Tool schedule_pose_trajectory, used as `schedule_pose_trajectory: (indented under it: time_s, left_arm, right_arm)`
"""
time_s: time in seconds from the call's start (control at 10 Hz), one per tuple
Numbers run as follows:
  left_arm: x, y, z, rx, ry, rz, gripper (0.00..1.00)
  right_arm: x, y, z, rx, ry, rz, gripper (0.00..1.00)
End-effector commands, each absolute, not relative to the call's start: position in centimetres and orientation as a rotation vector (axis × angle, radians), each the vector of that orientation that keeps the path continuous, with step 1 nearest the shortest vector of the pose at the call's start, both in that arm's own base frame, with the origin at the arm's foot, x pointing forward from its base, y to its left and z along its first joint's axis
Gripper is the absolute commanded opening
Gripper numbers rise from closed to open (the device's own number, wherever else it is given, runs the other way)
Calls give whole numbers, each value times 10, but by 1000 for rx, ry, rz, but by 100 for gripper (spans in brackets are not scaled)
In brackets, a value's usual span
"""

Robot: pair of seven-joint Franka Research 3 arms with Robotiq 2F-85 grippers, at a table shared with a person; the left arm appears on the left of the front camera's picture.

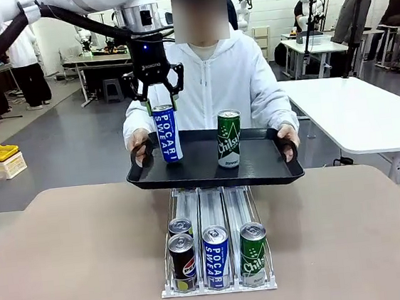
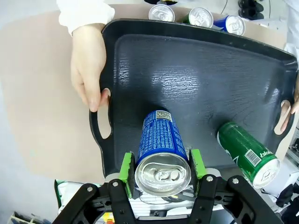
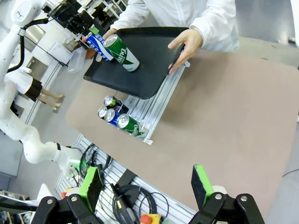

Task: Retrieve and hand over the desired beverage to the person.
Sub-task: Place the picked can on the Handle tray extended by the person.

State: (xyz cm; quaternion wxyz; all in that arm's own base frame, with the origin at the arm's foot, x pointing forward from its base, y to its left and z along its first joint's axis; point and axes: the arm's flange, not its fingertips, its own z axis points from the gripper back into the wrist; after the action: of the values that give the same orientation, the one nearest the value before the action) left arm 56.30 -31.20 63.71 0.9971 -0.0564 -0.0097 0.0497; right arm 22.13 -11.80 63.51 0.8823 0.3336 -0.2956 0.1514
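pocari sweat can [image 2: 161, 156] clamped between left fingers [image 2: 126, 169] on tray [image 2: 196, 79].

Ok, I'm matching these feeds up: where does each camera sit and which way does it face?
Front: fixed between the arms, facing the person holding a black tray; left pincer shows.
Left wrist: looks down its pincer, shut on the blue can.
Right wrist: high above the table; open right pincer at bottom.
All share the tray.

Left gripper [image 1: 156, 99] hangs pointing down, pads clamped; right gripper [image 3: 147, 184] hovers high, jaws wide
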Motion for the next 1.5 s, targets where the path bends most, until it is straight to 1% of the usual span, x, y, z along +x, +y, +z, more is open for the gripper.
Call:
schedule_pose_trajectory:
  time_s: [0.0,0.6,1.0,1.1,1.4]
  left_arm:
    - [560,-319,650,-115,-18,65,57]
    - [552,-338,636,-20,17,-39,57]
    - [550,-340,632,-15,32,-60,57]
    - [549,-340,633,-23,31,-61,100]
    - [546,-338,637,-22,26,-71,100]
  right_arm:
    - [223,-118,635,715,-621,333,100]
    - [223,-118,635,715,-621,333,100]
    - [223,-118,635,715,-621,333,100]
    - [223,-118,635,715,-621,333,100]
    - [223,-118,635,715,-621,333,100]
